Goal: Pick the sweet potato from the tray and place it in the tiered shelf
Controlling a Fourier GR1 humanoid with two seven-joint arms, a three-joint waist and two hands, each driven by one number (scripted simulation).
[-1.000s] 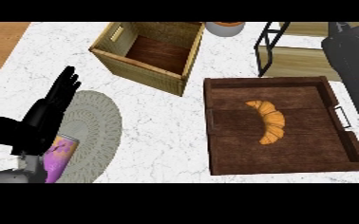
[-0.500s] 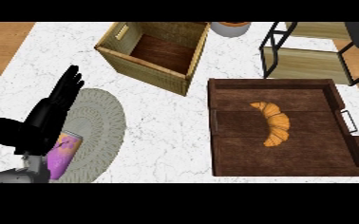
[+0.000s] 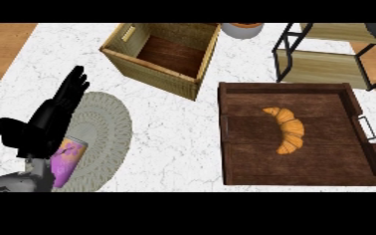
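A white marble counter (image 3: 169, 129) fills the view, with a strip of wooden floor (image 3: 15, 40) seen at the far left corner. At the far edge a round pot (image 3: 242, 29) is cut off, so only its near rim is seen. The shelf (image 3: 323, 67), a black frame with tan boards, is cut off at the far right corner; only its two near levels can be made out. A crate (image 3: 147, 77) of pale wood is set open-topped at far centre, its dark floor partly shaded by its walls. The tray (image 3: 330, 159), dark and wooden, is placed at near right, just near of the shelf; its right handle (image 3: 365, 128) is partly cut by the edge of the view.

What is seen lying in the tray is an orange, crescent-shaped croissant (image 3: 288, 129), resting on the boards near the middle, apart from every wall.

At near left a round grey mat (image 3: 106, 124) is spread. The left hand (image 3: 47, 124) is held above its left part, fingers straight and pointed far, nothing gripped. Just near of the palm a purple can (image 3: 67, 159) is partly hidden by the hand; its form is hard to make out. The croissant lies well apart from this hand, to its right, across bare counter.
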